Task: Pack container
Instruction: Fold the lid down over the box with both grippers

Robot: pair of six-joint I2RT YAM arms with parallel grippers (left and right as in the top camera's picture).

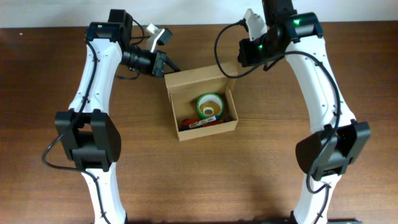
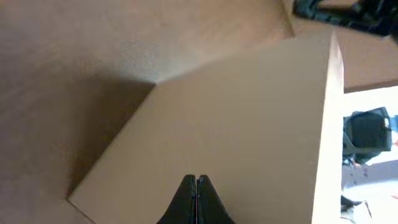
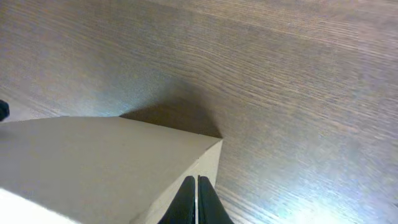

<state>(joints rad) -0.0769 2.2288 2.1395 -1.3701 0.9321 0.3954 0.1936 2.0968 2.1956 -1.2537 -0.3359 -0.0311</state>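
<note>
— Container (image 1: pixel 208 132) sits in the middle of the wooden table (image 1: pixel 249 180), between the two arms, does it?

— It does. It's a plain brown cardboard box, open at the top. Its flap lid (image 1: pixel 198 76) is hinged on the far edge, raised and tilted away from the opening.

— What's inside?

— A green roll of tape (image 1: pixel 209 98) lies flat toward the far right of the floor. There's something slim and red (image 1: pixel 205 123) along the near wall, too small from above for me to say what it is.

— And the left gripper (image 2: pixel 197 186)?

— It reaches in from the left, at the far left corner of the flap. Its own camera shows the two fingers pressed together, tip to tip, with the broad face of the cardboard right ahead of them. Whether the tips touch the flap, I can't tell.

— The right gripper (image 3: pixel 197 186)?

— It mirrors the other one, at the far right corner. Its fingers are closed on each other as well, with just a hairline between them. They point at the corner of the flap, with bare wood grain beyond. From above, its wrist hides the tips, so I can't say whether they're touching the card.
</note>
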